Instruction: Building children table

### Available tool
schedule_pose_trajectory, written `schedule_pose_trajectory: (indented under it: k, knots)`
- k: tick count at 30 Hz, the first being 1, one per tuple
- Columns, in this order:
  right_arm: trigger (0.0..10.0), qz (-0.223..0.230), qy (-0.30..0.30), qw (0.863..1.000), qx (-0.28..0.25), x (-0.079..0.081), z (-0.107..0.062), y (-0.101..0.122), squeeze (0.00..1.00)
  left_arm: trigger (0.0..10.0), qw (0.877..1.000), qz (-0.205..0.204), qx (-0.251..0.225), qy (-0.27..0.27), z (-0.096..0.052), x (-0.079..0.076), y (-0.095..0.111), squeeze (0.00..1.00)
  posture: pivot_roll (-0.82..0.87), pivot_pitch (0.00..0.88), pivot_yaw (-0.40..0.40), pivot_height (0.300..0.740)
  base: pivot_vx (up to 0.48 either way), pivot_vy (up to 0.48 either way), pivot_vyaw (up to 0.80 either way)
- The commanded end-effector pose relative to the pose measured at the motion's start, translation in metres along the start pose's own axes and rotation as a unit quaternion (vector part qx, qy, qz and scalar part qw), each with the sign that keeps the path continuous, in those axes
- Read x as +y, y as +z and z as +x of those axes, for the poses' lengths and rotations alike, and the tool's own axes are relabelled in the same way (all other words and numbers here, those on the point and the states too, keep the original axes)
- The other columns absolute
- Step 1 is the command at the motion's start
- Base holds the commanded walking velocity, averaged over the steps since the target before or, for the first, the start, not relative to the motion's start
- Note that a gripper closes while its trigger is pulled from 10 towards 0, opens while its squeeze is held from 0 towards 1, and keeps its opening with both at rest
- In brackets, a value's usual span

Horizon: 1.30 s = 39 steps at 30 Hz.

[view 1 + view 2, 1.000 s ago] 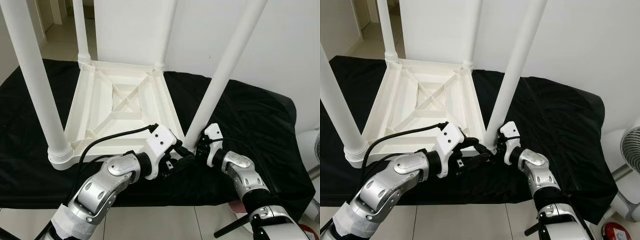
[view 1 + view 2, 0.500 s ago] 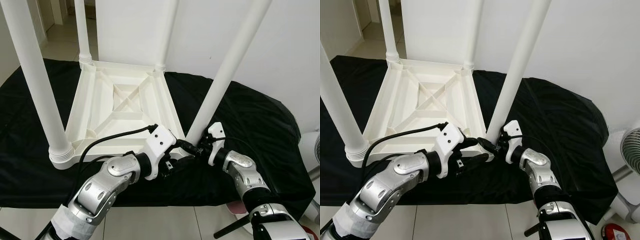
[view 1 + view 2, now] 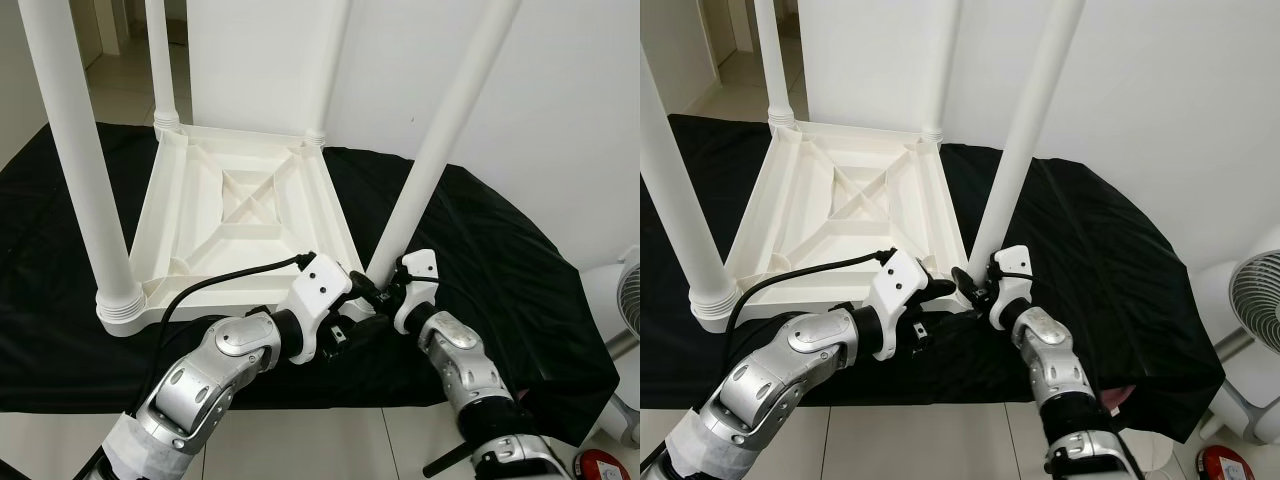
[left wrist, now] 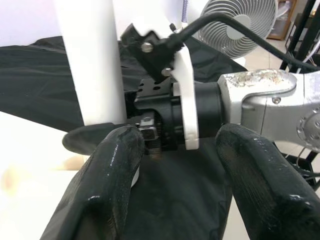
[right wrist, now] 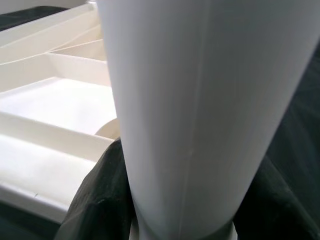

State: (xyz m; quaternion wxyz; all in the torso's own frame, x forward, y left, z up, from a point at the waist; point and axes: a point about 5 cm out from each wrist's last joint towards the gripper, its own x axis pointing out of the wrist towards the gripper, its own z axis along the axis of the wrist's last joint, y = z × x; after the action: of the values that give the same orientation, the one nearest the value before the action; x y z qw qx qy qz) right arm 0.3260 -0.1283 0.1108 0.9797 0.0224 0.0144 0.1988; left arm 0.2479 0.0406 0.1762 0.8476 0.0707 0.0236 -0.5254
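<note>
Nearest: left arm [image 3: 205, 375], silver w/ taped forearm, bent in from lower left, black cable looping off its white wrist housing. Left gripper [image 3: 362, 318] at near right corner of upside-down white table top [image 3: 240, 215], fingers apart, nothing held betw them; in left wrist view one fingertip [image 4: 107, 175] just beside foot of near right leg [image 3: 440, 150], other fingertip out over the cloth. Right arm [image 3: 462, 365] in from lower right, wrist housing facing the left one, almost touching. Right gripper [image 3: 975, 282] clamped round base of that leg, dark fingers [image 5: 97, 200] either side of white tube in right wrist view, pressed to it just above the collar. Leg itself tilted, leaning out to robot's right, foot at the corner socket; can't tell if fully seated. Table top lying underside up on black cloth [image 3: 500, 250] spread over a low platform, ribs & X-brace showing. Near left leg [image 3: 90, 170] upright in its ringed collar at near left corner. Farther: two more legs, far left [image 3: 160, 60] & far right [image 3: 335, 65], upright at back corners. Behind: white wall; tiled floor to far left. White fan [image 3: 1252, 300] on floor at robot's right, small red item [image 3: 1225, 462] by its base.
</note>
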Motion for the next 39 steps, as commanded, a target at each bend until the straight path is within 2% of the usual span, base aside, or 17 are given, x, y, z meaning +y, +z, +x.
schedule_pose_trajectory:
  k: [1, 5, 6, 9, 10, 12, 19, 20, 25, 26, 29, 32, 37, 39]
  knots:
    - [10.0, -0.015, -0.028, 0.999, 0.013, -0.006, -0.002, -0.001, 0.0, 10.0, 1.0, 0.003, 0.001, -0.021, 0.002, -0.006, 0.001, 0.0, 0.03, 0.0, -0.153, 0.74, 0.0, 0.0, 0.0]
    - [10.0, 0.0, -0.134, 0.991, 0.014, 0.003, -0.006, 0.0, 0.0, 10.0, 1.0, 0.004, 0.001, -0.024, 0.003, -0.006, 0.001, 0.0, 0.03, 0.0, -0.152, 0.74, 0.0, 0.0, 0.0]
    - [10.0, 0.0, -0.134, 0.991, 0.014, 0.003, -0.006, 0.0, 0.0, 10.0, 1.0, 0.004, 0.001, -0.024, 0.003, -0.006, 0.001, 0.0, 0.03, 0.0, -0.152, 0.74, 0.0, 0.0, 0.0]
    - [10.0, 0.012, -0.197, 0.98, 0.016, 0.014, -0.01, 0.0, 0.0, 10.0, 1.0, 0.004, 0.001, -0.026, 0.004, -0.006, 0.001, 0.0, 0.03, 0.0, -0.152, 0.74, 0.0, 0.0, 0.0]
    - [10.0, 0.012, -0.197, 0.98, 0.016, 0.014, -0.01, 0.0, 0.0, 10.0, 1.0, 0.004, 0.001, -0.026, 0.004, -0.006, 0.001, 0.0, 0.03, 0.0, -0.152, 0.74, 0.0, 0.0, 0.0]
    - [10.0, 0.019, -0.189, 0.982, 0.014, 0.027, -0.008, 0.002, 0.0, 10.0, 1.0, 0.005, 0.0, -0.027, 0.004, -0.006, 0.002, 0.0, 0.03, 0.0, -0.152, 0.74, 0.0, 0.0, 0.0]
    - [10.0, 0.013, -0.191, 0.981, 0.015, 0.025, -0.01, 0.007, 0.0, 10.0, 1.0, 0.007, -0.001, -0.028, 0.004, -0.006, 0.002, 0.0, 0.03, 0.0, -0.153, 0.74, 0.0, 0.0, 0.0]
    - [10.0, 0.014, -0.186, 0.982, 0.012, 0.024, -0.01, 0.008, 0.59, 10.0, 1.0, 0.008, -0.001, -0.028, 0.005, -0.005, 0.003, 0.0, 0.03, 0.0, -0.152, 0.74, 0.0, 0.0, 0.0]
    - [10.0, 0.017, -0.187, 0.982, 0.012, 0.024, -0.011, 0.01, 0.59, 10.0, 1.0, 0.008, -0.001, -0.028, 0.004, -0.005, 0.003, 0.0, 0.03, 0.0, -0.152, 0.74, 0.0, 0.0, 0.0]
    - [10.0, 0.008, -0.178, 0.984, -0.001, 0.023, -0.013, 0.013, 1.0, 10.0, 1.0, 0.008, -0.001, -0.029, 0.004, -0.006, 0.003, 0.0, 0.03, 0.0, -0.15, 0.74, 0.0, 0.0, 0.0]
    - [10.0, 0.0, -0.159, 0.987, -0.021, 0.019, -0.018, 0.018, 1.0, 10.0, 1.0, 0.009, -0.001, -0.029, 0.004, -0.006, 0.003, 0.0, 0.03, 0.0, -0.15, 0.74, 0.0, 0.0, 0.0]
    - [10.0, -0.016, -0.12, 0.992, -0.035, 0.004, -0.027, 0.022, 1.0, 10.0, 1.0, 0.009, 0.0, -0.029, 0.003, -0.006, 0.003, 0.0, 0.03, 0.0, -0.15, 0.74, 0.0, 0.0, 0.0]
    - [10.0, -0.028, -0.089, 0.995, -0.035, -0.009, -0.033, 0.023, 1.0, 10.0, 1.0, 0.009, 0.001, -0.029, 0.002, -0.006, 0.002, 0.0, 0.03, 0.0, -0.145, 0.74, 0.0, 0.0, 0.0]
    - [10.0, -0.033, -0.053, 0.998, -0.02, -0.017, -0.036, 0.02, 1.0, 10.0, 1.0, 0.009, 0.001, -0.029, 0.002, -0.004, 0.003, 0.0, 0.03, 0.0, -0.142, 0.74, 0.0, 0.0, 0.0]
